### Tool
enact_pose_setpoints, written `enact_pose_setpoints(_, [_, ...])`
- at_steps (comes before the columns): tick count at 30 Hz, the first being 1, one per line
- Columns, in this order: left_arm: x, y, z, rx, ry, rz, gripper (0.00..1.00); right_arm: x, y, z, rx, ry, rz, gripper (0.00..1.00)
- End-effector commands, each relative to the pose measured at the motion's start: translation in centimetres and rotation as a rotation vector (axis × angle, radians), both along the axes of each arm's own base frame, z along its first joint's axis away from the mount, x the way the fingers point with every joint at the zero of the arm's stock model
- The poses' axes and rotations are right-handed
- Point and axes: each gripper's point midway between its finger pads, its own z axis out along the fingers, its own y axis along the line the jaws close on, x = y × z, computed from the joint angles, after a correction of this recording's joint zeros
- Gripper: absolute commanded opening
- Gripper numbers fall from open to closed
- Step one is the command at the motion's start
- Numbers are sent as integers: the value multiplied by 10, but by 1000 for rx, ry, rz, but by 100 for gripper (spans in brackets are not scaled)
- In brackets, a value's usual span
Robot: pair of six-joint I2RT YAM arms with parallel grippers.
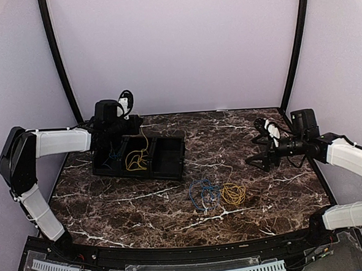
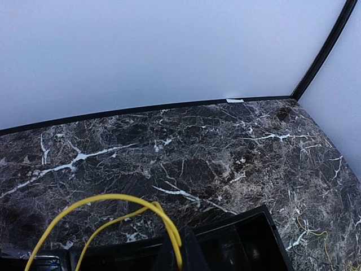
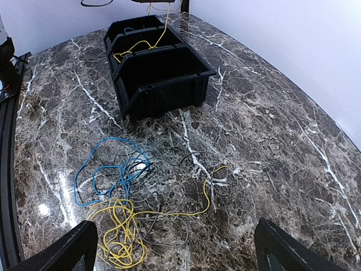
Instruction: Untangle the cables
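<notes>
dark marble-patterned table (image 1: 283, 190) enclosed by plain pale lilac walls (image 1: 176, 50).

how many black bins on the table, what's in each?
3, in a row at the left: left bin holds a blue cable, middle bin a yellow cable, right bin looks empty.

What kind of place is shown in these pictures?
Probably a robot test cell in a laboratory, not a home. A left arm and a right arm work at a marble-pattern table enclosed by plain lilac walls, with black bins and loose cables.
</notes>
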Motion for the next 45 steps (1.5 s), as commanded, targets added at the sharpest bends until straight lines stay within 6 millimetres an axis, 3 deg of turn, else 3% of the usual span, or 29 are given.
enact_pose_setpoints(1, [-16,7,21,-82,-15,12,0,1,0,3,1,-23,7,99])
enact_pose_setpoints(10, [-48,12,-19,-71,171,14,0,1,1,0,-1,-12,18,99])
enact_pose_setpoints(13, [-62,15,-40,-37,320,47,0,1,0,-2,-8,-6,18,99])
enact_pose_setpoints(18, [-77,13,-50,-1,456,61,0,1,1,-2,-6,-9,21,99])
enact_pose_setpoints(24, [-70,1,-63,9,502,34,0,0,1,-3,-11,-3,24,99])
enact_pose_setpoints(28, [-60,-15,-56,-85,499,17,0,0,0,-4,-14,-5,20,99])
enact_pose_setpoints(37, [-34,1,-70,-161,461,217,0,-1,0,-4,-17,-9,22,99])
enact_pose_setpoints(45, [-25,18,-115,-52,519,337,0,-1,0,-7,-25,2,28,99])
